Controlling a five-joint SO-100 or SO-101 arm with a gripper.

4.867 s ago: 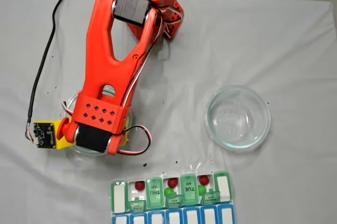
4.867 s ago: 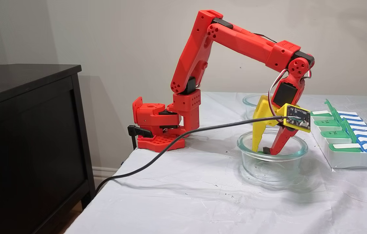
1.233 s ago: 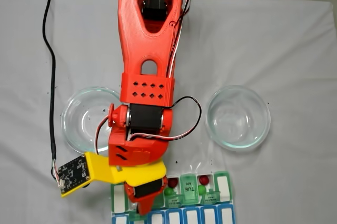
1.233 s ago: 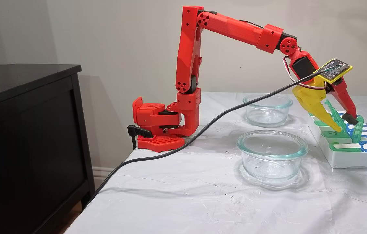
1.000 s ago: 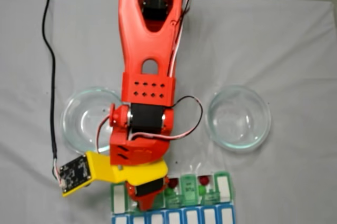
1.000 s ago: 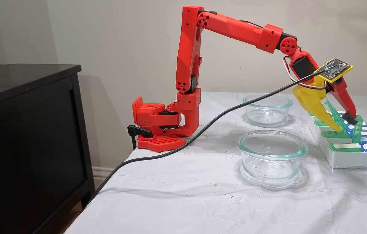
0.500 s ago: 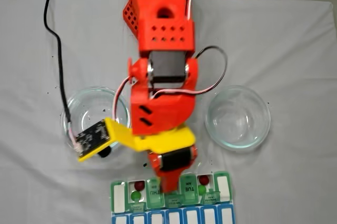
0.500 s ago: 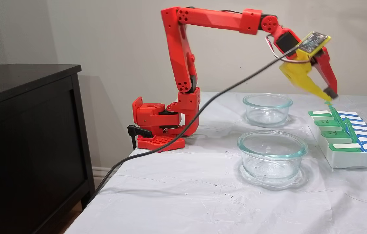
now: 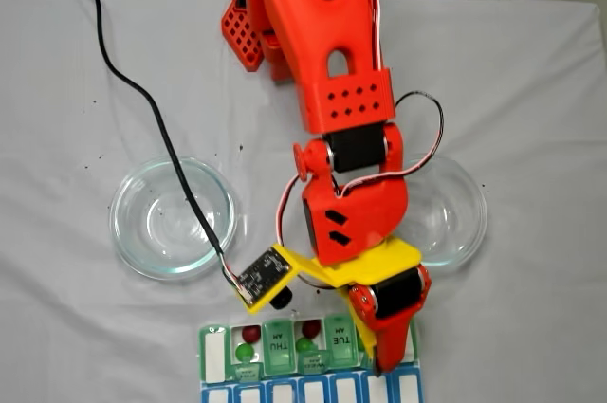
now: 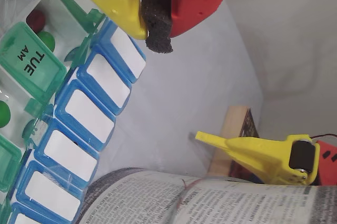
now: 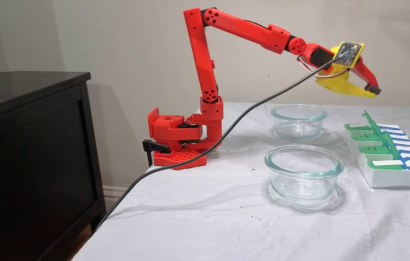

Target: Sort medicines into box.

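The box (image 9: 278,354) lies at the table's near edge in a fixed view, with some green lids raised. Red medicines (image 9: 250,334) and green medicines (image 9: 246,353) lie in pairs in its open compartments; a further pair (image 9: 307,337) sits right of the THU lid. My gripper (image 9: 382,363) hovers over the box's right end and hides that part. From the side, the gripper (image 11: 372,92) hangs well above the box (image 11: 386,178). In the wrist view the gripper (image 10: 156,19) is shut on its black foam pad alone, beside the TUE lid (image 10: 31,60).
Two clear glass dishes stand behind the box, one on the left (image 9: 174,217) and one on the right (image 9: 460,218), half under the arm. The camera cable (image 9: 142,100) trails across the cloth. A black cabinet (image 11: 27,145) stands beside the table. Printed paper (image 10: 210,197) lies beyond the box.
The gripper went from the left dish to the box, where a green ball now lies beside the leftmost red one. Since then it has shut, risen and swung right.
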